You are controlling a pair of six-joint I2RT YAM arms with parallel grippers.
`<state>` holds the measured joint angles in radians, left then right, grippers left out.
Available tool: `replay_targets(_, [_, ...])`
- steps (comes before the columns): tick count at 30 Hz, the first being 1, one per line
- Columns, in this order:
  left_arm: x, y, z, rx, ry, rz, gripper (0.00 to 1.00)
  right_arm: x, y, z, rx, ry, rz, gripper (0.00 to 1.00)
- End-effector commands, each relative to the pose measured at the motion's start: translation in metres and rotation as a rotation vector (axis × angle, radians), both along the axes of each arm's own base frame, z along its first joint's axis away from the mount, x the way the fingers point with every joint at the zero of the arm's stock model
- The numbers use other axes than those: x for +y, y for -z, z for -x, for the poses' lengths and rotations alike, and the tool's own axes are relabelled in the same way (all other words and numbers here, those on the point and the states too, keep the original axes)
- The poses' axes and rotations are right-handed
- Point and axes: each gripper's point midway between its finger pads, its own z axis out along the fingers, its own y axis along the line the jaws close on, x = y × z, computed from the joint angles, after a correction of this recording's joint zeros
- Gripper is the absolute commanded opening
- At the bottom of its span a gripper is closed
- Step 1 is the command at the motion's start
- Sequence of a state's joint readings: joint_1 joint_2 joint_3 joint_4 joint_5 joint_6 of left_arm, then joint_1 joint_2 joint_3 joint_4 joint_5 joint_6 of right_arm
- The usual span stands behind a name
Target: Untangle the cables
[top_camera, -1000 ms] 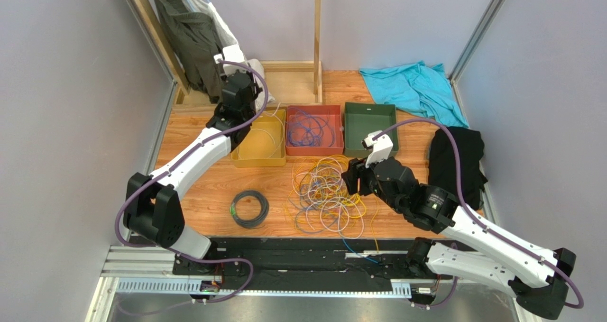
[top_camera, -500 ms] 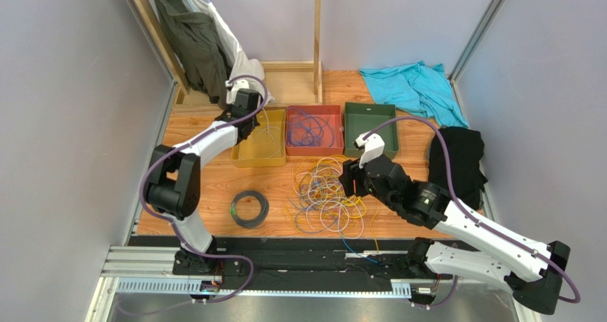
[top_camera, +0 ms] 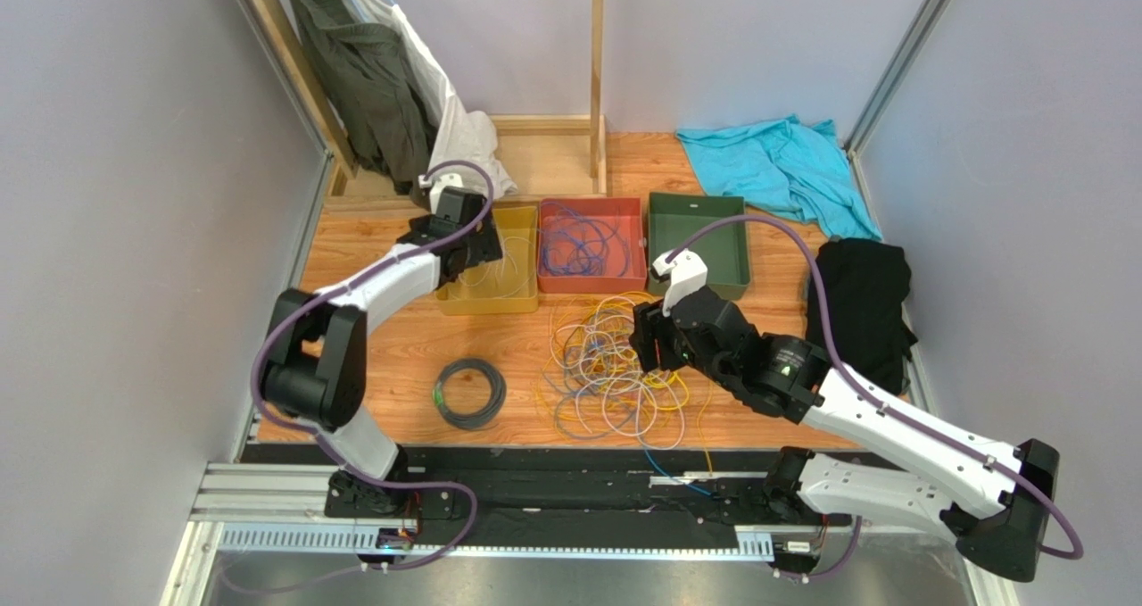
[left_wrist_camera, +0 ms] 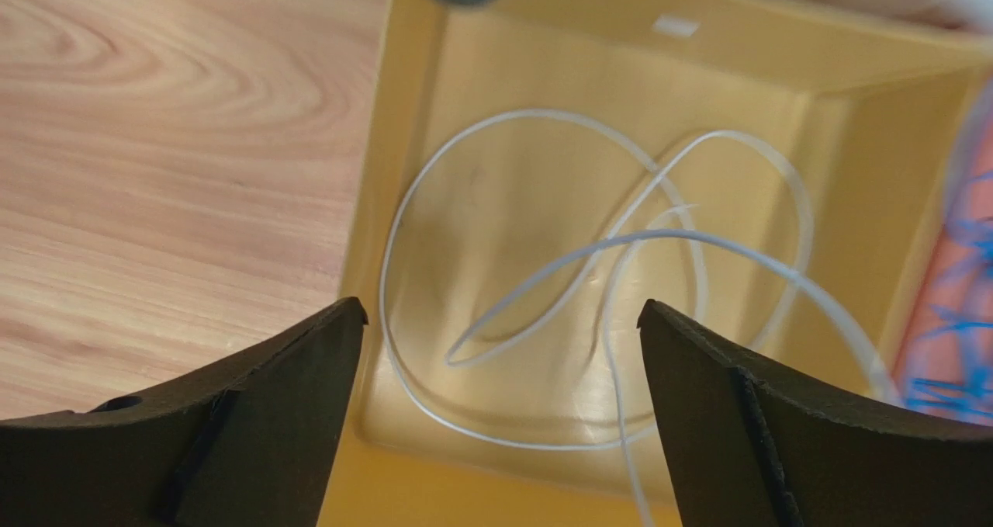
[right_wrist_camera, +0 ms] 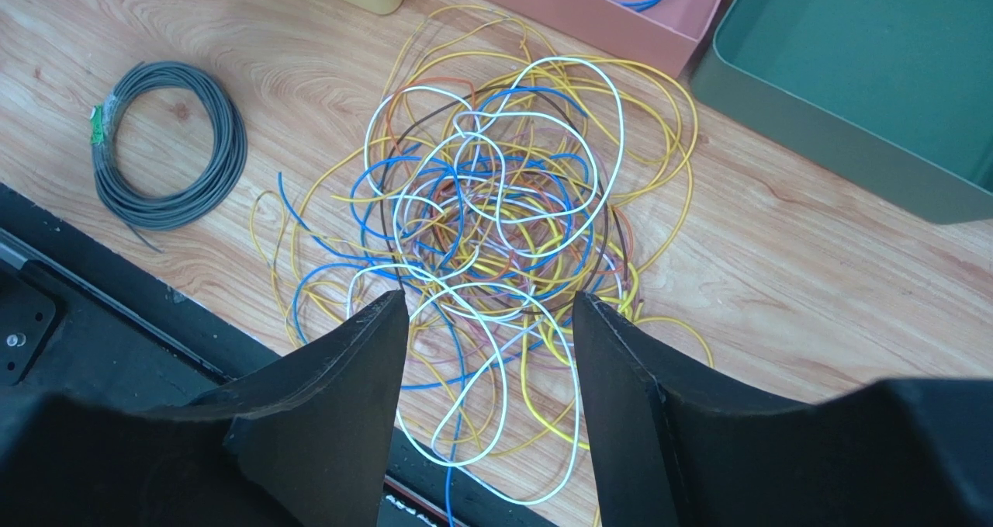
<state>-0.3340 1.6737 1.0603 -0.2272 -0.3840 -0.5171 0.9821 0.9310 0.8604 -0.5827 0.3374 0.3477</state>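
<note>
A loose tangle of yellow, white and blue cables (top_camera: pixel 614 365) lies on the wooden table in front of the bins, and fills the middle of the right wrist view (right_wrist_camera: pixel 501 201). My right gripper (right_wrist_camera: pixel 487 298) hovers open above its near side, nothing between the fingers; in the top view it (top_camera: pixel 646 342) sits at the tangle's right edge. My left gripper (left_wrist_camera: pixel 499 308) stands wide open over the yellow bin (left_wrist_camera: pixel 525 73), where one white cable (left_wrist_camera: pixel 583 253) lies in loops. Blue cables (top_camera: pixel 579 245) lie in the red bin (top_camera: pixel 590 285).
A green bin (top_camera: pixel 697 274) stands right of the red one. A neat grey-black coil with a green tag (top_camera: pixel 471 392) lies left of the tangle. Teal cloth (top_camera: pixel 778 164) and black cloth (top_camera: pixel 858 298) lie at the right. Wooden posts (top_camera: pixel 598 71) and hanging clothes (top_camera: pixel 362 84) stand behind.
My left gripper came down over the yellow bin and opened, and the white cable now lies loose inside. My right arm has crept left toward the tangle.
</note>
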Motion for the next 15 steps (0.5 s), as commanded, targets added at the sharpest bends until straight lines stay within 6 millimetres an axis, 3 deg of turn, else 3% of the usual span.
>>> replay_targets(1, [-0.001, -0.085, -0.006, -0.209, -0.008, 0.069, 0.99, 0.013, -0.022, -0.004, -0.024, -0.019, -0.066, 0.58])
replay_targets(2, [0.000, -0.100, -0.002, -0.235, -0.005, 0.073, 0.99, 0.014, -0.022, -0.004, -0.022, -0.023, -0.065, 0.58])
replay_targets(5, [0.004, -0.116, 0.011, -0.244, 0.002, 0.073, 0.99, 0.014, -0.022, -0.004, -0.023, -0.026, -0.063, 0.58])
replay_targets(13, [0.015, -0.123, 0.036, -0.173, 0.012, 0.019, 0.99, 0.012, -0.020, -0.003, -0.017, -0.014, -0.074, 0.58])
replay_targets(15, [0.010, -0.125, 0.044, -0.166, 0.031, 0.050, 0.99, 0.010, -0.017, -0.002, -0.012, -0.004, -0.072, 0.58])
